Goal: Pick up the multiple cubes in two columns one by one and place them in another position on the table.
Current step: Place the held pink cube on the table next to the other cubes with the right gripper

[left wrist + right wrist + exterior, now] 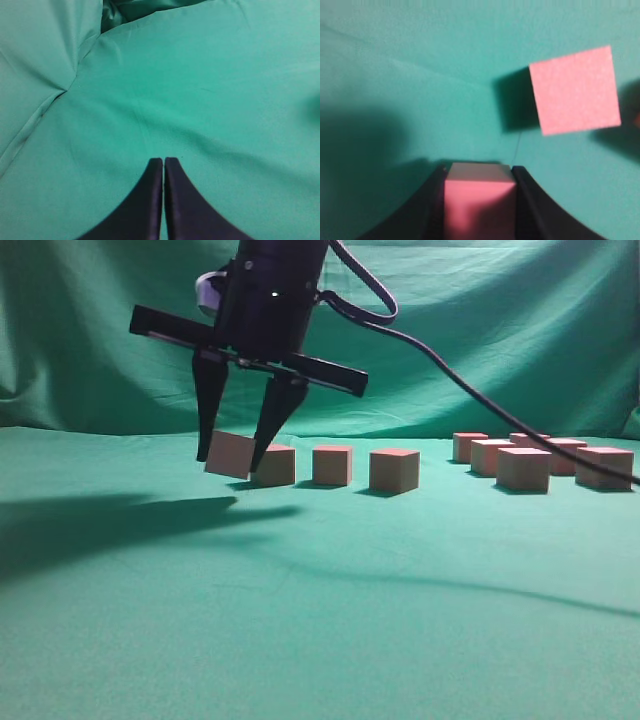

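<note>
Cubes: one cube (pixel 231 454) sits clamped, tilted, between the right gripper (pixel 232 457) jaws just above the desk (pixel 300 620), beside three placed in a row, presumably extending it; left gripper (pixel 163 162) jaws closed, empty.

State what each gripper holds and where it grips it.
The right gripper holds one cube, pinched by two opposite side faces, tilted just above the table. The left gripper is shut and holds nothing.
</note>
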`<state>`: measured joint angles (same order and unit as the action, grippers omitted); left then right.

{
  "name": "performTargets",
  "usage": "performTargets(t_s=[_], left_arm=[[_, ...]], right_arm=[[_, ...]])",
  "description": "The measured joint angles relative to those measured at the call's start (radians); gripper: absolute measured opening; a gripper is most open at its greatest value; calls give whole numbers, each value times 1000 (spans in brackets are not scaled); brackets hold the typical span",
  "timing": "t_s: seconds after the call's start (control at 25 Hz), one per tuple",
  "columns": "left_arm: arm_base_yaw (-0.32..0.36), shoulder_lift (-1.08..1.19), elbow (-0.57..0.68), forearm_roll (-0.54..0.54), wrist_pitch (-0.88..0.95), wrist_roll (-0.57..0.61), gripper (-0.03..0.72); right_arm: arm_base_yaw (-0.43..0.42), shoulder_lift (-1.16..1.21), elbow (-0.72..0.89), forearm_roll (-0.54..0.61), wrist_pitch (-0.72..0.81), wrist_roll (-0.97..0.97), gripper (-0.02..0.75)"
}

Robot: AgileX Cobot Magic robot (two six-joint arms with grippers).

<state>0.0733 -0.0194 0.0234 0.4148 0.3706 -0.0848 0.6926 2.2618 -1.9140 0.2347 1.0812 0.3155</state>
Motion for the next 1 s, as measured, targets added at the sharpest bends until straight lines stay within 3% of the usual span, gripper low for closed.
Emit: performTargets(t_s=[1.0], left_arm=[[0, 0, 0, 0, 0, 0, 0]], right_arm=[[0, 34, -6, -26, -76, 1, 272]])
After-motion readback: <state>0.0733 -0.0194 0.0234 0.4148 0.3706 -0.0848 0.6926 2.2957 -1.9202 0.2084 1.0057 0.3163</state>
